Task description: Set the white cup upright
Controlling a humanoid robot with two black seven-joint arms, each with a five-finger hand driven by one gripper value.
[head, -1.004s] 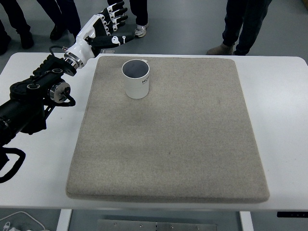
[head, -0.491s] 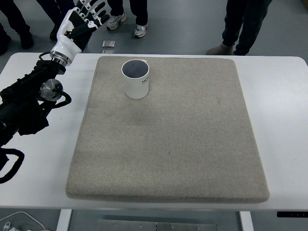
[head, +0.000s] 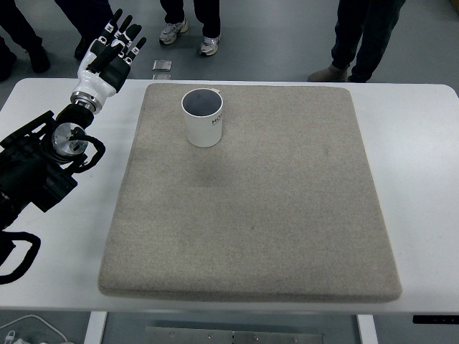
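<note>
A: Cup position? White cup (head: 204, 118) stands upright on grey felt mat (head: 251, 193), mouth up, near the mat's far edge and left of its middle. Dark interior; some dark print on its side, too small to read.

B: Room around it?

A: Plenty. Mat bare to the right and toward the near edge. White bench (head: 423, 179) shows as a strip on every side of the mat, wider at left and right.

B: Hands?

A: Left hand (head: 106, 57) is up over the bench's far-left corner, well apart from the cup, fingers (head: 122, 32) extended and loosely spread, holding nothing. Its black arm runs in from the left edge; the lower part is cut off by the frame.

B: Anything beyond the far edge?

A: Legs and shoes of people (head: 358, 36) on the floor, cut off at the top. Small flat object (head: 162, 66) on the floor just past the bench; cannot make out what.
</note>
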